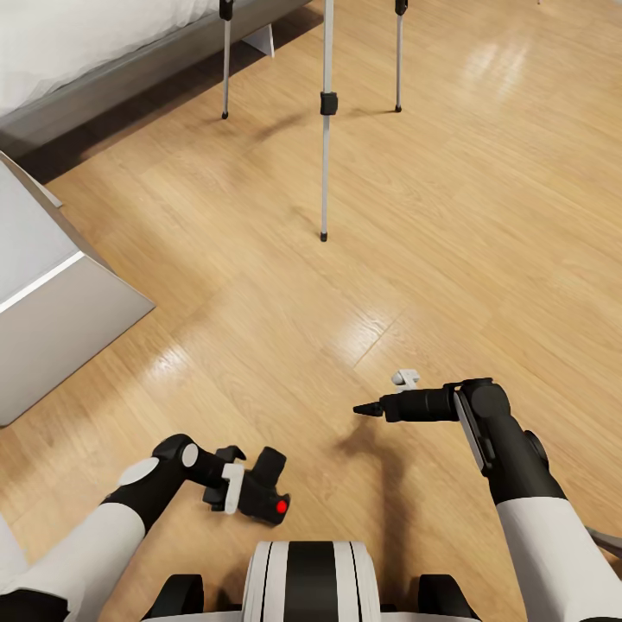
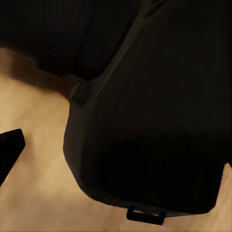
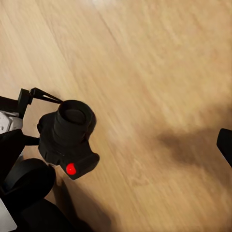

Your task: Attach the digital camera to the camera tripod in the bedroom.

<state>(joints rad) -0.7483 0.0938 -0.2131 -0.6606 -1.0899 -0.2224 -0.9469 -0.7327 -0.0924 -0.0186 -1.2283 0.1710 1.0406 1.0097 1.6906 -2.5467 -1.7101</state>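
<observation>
The digital camera (image 1: pixel 269 499), black with a short lens and a red dot, hangs low above the wood floor near my base, with my left gripper (image 1: pixel 244 491) shut on it. In the left wrist view its dark body (image 2: pixel 145 121) fills the space beside one fingertip (image 2: pixel 9 150). The right wrist view looks down on the camera (image 3: pixel 67 140), lens up. My right gripper (image 1: pixel 367 409) is open and holds nothing, a short way right of the camera; one fingertip (image 3: pixel 225 145) shows at the frame edge. The camera tripod (image 1: pixel 326 130) stands ahead, three silver legs showing, its head out of view.
A low grey bed (image 1: pixel 130 60) runs along the far left behind the tripod. A grey-white angled cabinet (image 1: pixel 52 320) juts in at the left. Open wood floor (image 1: pixel 415 259) lies between me and the tripod's feet.
</observation>
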